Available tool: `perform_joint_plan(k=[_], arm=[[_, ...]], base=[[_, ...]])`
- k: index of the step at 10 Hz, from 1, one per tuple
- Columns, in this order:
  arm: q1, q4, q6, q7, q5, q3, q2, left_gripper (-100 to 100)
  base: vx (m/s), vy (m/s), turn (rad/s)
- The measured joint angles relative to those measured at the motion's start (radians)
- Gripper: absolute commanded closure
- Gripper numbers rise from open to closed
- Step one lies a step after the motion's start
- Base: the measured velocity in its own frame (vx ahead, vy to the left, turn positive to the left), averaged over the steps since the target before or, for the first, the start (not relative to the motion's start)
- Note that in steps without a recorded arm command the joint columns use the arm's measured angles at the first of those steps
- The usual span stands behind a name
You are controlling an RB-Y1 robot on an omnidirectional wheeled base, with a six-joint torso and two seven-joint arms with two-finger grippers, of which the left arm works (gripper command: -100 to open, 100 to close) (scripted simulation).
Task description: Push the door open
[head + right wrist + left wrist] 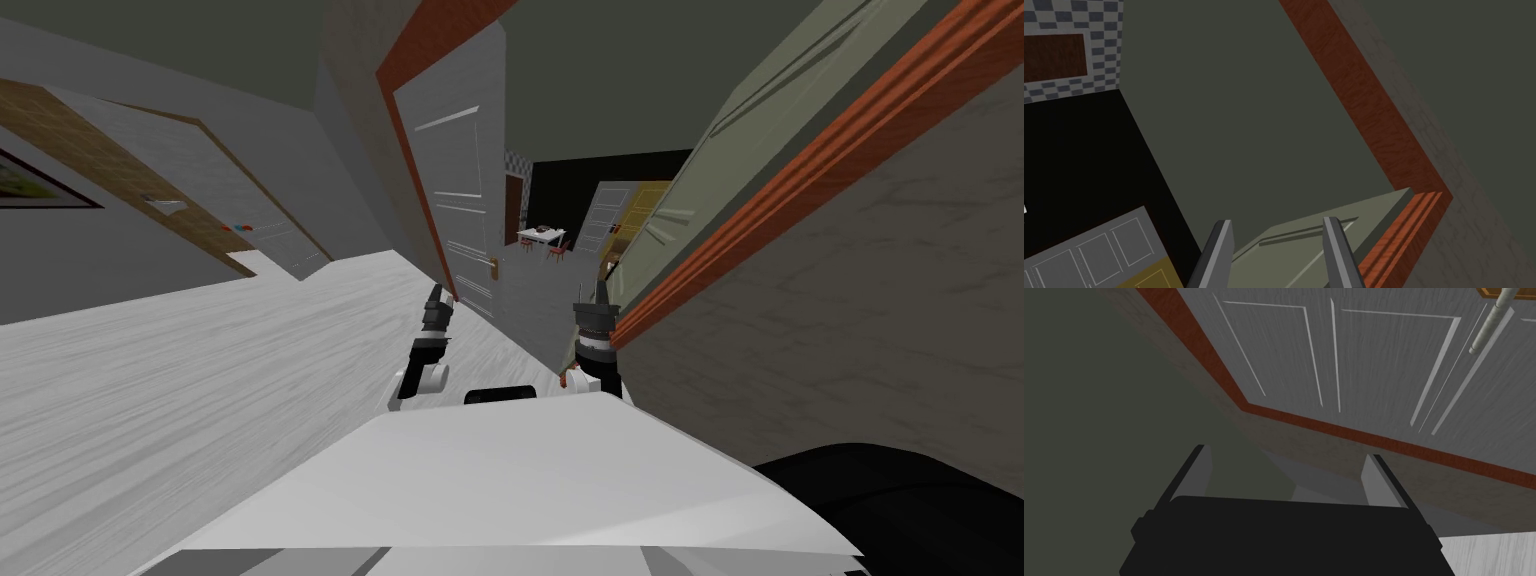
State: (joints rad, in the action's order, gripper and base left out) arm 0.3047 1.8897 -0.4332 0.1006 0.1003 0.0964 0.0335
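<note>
Left pincer [435, 292] spread open with nothing between its blades, I stand in a doorway trimmed in a red-brown frame [405, 150]. That pincer hangs just beside the frame's left post, low down, close to the grey panelled door [462, 170], which stands swung away from me along the left side of the opening. From my left wrist, the door's pale lever handle [1491, 325] is seen on the far side of the panels, well clear of my blades.

My right pincer [601, 290] is raised near the frame's right post, its blades apart and gripping nothing. Just past them an olive-grey door [1304, 235] also lies swung back, its top corner meeting the frame.

Between the two doors a plain grey floor [200, 370] runs ahead to a small white table [540, 235] with red chairs [556, 252], a black area [600, 170] behind them.
</note>
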Motion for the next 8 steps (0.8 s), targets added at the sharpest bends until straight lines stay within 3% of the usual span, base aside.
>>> perform_joint_plan(k=[1,4,8], arm=[[-0.022,-0.029,0.0,0.01,-0.003,0.002,0.01,-100],[-0.07,-0.098,-0.001,0.022,-0.002,0.019,0.017,-100],[-0.152,-0.221,-0.005,0.037,0.004,0.057,0.017,-100]], base=[[0.11,0.098,-0.043],[0.056,0.066,-0.027],[0.085,0.093,-0.037]])
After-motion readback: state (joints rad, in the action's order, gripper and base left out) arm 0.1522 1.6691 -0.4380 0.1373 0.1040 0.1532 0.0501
